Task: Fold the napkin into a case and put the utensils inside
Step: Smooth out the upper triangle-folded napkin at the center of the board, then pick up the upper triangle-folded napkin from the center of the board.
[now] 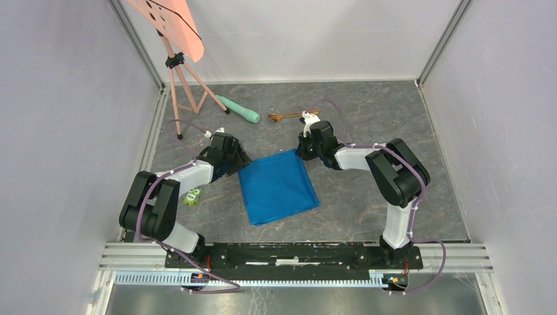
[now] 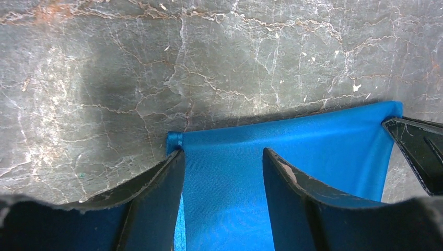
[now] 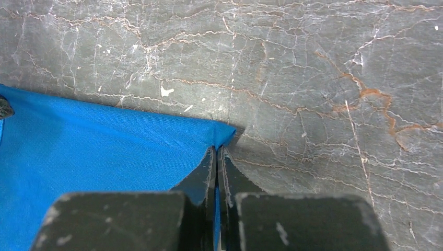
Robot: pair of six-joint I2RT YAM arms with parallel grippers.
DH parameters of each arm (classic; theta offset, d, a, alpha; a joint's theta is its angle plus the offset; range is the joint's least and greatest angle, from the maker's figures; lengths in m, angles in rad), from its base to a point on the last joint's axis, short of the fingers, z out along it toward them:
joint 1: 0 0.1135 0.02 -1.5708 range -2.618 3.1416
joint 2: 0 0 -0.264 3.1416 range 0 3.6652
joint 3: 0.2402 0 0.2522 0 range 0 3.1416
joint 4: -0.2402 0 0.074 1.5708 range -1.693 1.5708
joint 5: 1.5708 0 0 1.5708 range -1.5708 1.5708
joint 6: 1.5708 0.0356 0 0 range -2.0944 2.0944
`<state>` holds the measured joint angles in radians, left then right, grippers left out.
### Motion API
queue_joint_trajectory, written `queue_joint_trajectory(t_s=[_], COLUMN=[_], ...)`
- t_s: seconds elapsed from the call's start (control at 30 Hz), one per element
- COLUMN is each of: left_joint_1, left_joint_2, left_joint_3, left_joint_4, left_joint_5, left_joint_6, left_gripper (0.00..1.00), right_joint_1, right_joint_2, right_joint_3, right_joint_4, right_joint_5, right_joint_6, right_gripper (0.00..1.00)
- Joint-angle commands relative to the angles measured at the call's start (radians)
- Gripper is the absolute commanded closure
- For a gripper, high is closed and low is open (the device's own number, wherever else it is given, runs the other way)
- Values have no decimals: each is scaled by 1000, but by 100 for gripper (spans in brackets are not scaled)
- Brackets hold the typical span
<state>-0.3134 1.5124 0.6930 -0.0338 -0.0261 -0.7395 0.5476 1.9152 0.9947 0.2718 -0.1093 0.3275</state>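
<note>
Only the top view shows the utensils point(image 1: 289, 116), on the desk point(image 1: 394, 118) beyond the flat napkin point(image 1: 278, 187). Wrist views show its far corners: my right end effector point(image 3: 217, 157) pinches one, jaws together; my left end effector point(image 2: 223, 156) straddles the other, jaws apart.

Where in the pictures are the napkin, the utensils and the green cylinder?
napkin point(image 1: 279, 187): top view, middle of the blue cloth.
utensils point(image 1: 292, 115): top view, on the thin handles.
green cylinder point(image 1: 240, 110): top view, middle of its body.
</note>
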Motion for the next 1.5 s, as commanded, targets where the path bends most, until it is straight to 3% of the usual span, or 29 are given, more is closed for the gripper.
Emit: queue_joint_trajectory(t_s=[0.0, 0.07, 0.23, 0.3, 0.43, 0.57, 0.77, 1.0, 1.17, 1.37, 1.47], left_joint_1=[10, 10, 8, 7, 7, 7, 6, 5, 6, 5, 6], left_joint_2=[6, -17, -103, -136, -201, -248, -289, -340, -389, -423, -446], left_joint_3=[-21, -13, 15, 15, 13, 10, 6, 1, -5, -2, 4], left_joint_4=[-34, -51, -91, -95, -111, -127, -125, -152, -170, -191, -222], left_joint_5=[-90, -96, -7, 47, 113, 147, 208, 218, 224, 208, 164], left_joint_6=[2, 14, 29, 21, 16, 19, 14, 25, 27, 33, 40], left_gripper=[36, 36, 36, 35, 33, 31, 29, 28, 27, 27, 23], right_joint_1=[-5, -5, 8, 26, 78, 132, 202, 204, 203, 224, 290], right_joint_2=[0, -14, -57, -111, -255, -383, -504, -510, -526, -592, -625], right_joint_3=[-20, -9, 118, 103, -8, -150, -289, -370, -374, -286, -208], right_joint_4=[1, -17, -252, -323, -386, -404, -416, -435, -506, -575, -632], right_joint_5=[54, 54, 62, 68, 36, -31, 27, 190, 417, 491, 504], right_joint_6=[-36, -46, -126, -159, -190, -175, -132, -120, -118, -185, -220], right_gripper=[97, 92, 66, 55, 44, 40, 40, 53, 60, 50, 35])
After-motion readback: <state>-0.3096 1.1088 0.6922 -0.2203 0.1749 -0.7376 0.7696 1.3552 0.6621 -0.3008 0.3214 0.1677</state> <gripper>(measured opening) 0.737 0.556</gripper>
